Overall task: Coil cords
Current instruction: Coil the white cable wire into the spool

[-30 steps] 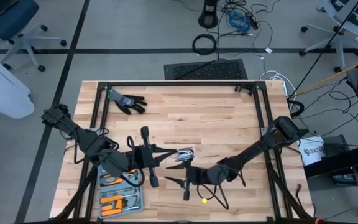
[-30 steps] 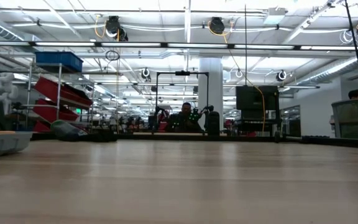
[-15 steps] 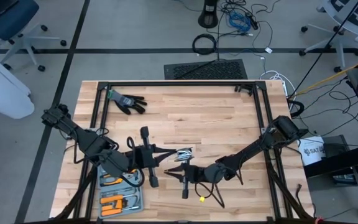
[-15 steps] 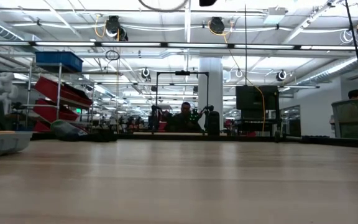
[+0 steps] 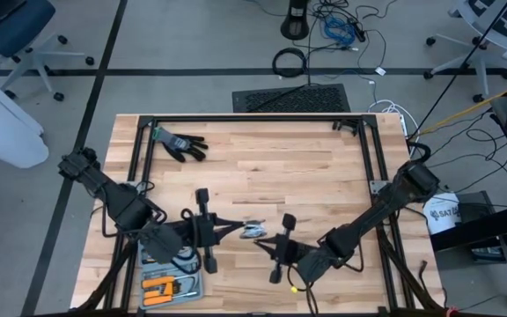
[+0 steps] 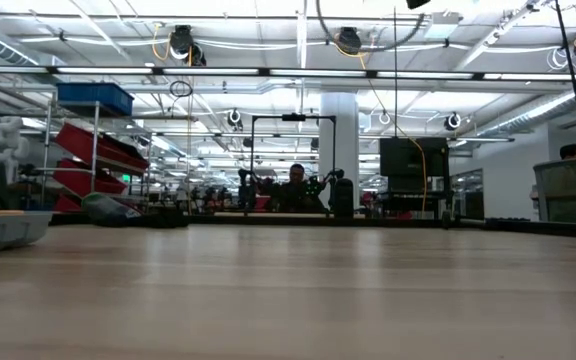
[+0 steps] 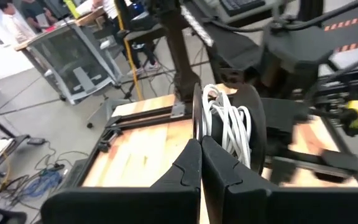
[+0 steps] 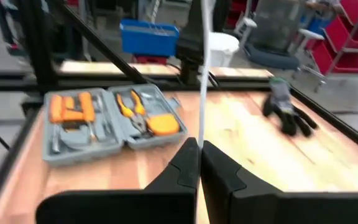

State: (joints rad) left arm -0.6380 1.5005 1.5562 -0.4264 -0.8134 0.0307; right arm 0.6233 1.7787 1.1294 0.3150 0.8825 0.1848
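A pale wooden slat table point(image 5: 306, 176) framed in black rails is seen on a grey floor, open workshop behind. A grey tool case with orange tools point(image 8: 107, 121) sits at the near-left edge, a black glove point(image 5: 180, 143) far-left. The left gripper point(image 5: 234, 228) is pinched shut on the white cord bundle on its black spool point(image 7: 229, 127), mid-table. The right gripper point(image 5: 260, 243), just beside, is closed on a thin white cord strand point(image 8: 201, 68).

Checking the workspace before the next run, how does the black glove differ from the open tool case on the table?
The black glove is soft, dark and lies flat near the table's far left corner; the tool case is a rigid grey tray, lying open at the near left edge with orange-handled tools inside. The glove lies clear of both arms; the case sits partly under the left arm. Both rest on the wooden table.
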